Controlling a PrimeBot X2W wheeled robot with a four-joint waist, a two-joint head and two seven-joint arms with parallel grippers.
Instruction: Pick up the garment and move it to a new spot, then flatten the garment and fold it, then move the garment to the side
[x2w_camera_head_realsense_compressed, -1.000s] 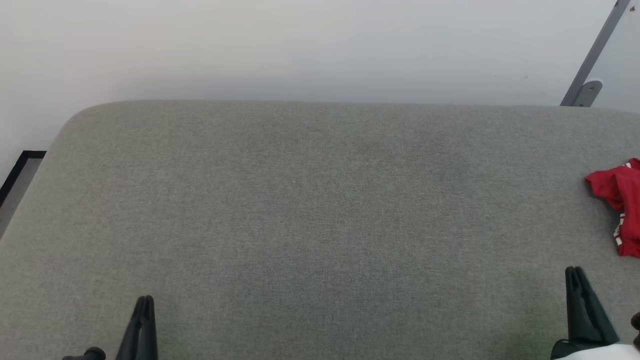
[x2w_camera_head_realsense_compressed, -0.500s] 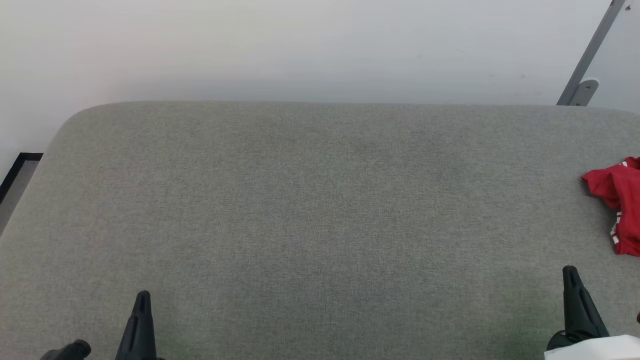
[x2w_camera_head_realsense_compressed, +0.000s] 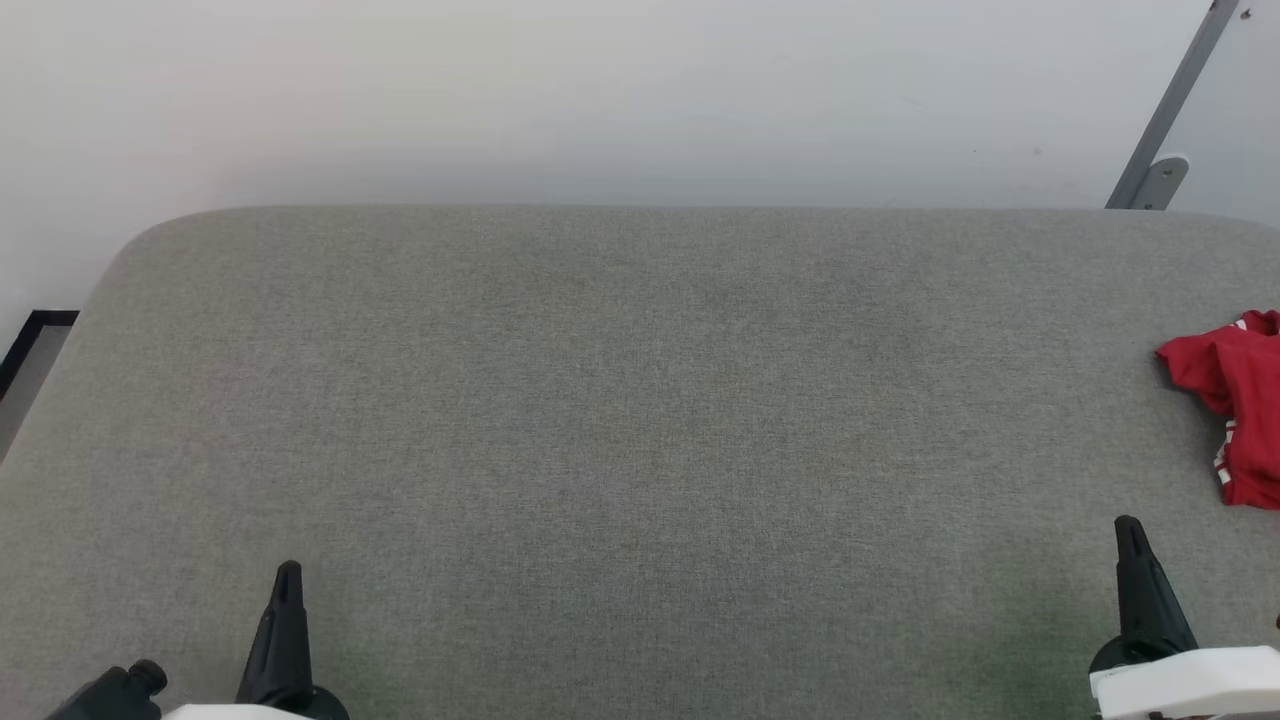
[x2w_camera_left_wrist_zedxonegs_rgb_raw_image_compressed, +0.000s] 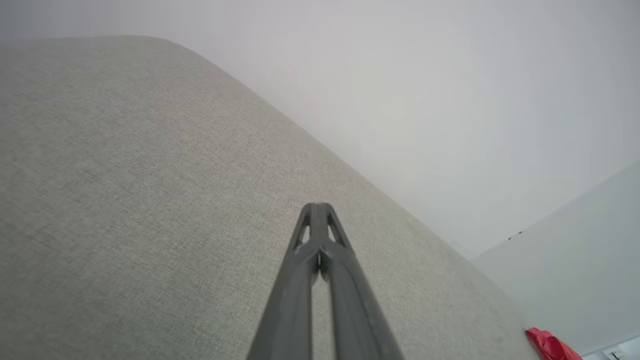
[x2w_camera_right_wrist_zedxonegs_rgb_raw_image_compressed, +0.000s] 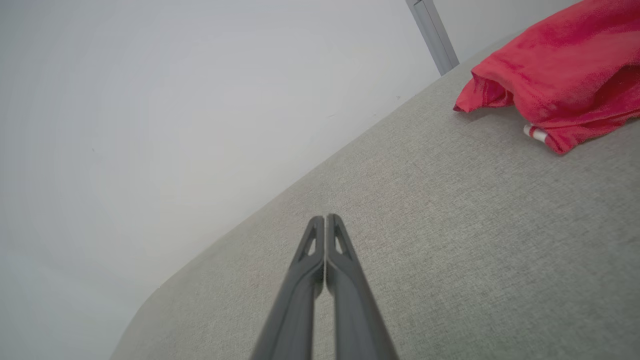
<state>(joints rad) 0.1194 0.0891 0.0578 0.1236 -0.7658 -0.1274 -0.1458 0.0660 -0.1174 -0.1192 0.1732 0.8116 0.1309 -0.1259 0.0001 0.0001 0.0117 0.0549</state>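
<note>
Garment (x2w_camera_head_realsense_compressed: 1250, 400) lies apart, beyond right jaws

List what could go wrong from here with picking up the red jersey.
1. The garment lies bunched at the head view's right edge, partly cut off, so a reach may be aimed poorly.
2. The right end effector is shut and apart from it; unless it opens first, it may just shove the cloth along the grey surface.
3. A pinch on the bunched folds could catch several layers, making flattening harder.
</note>
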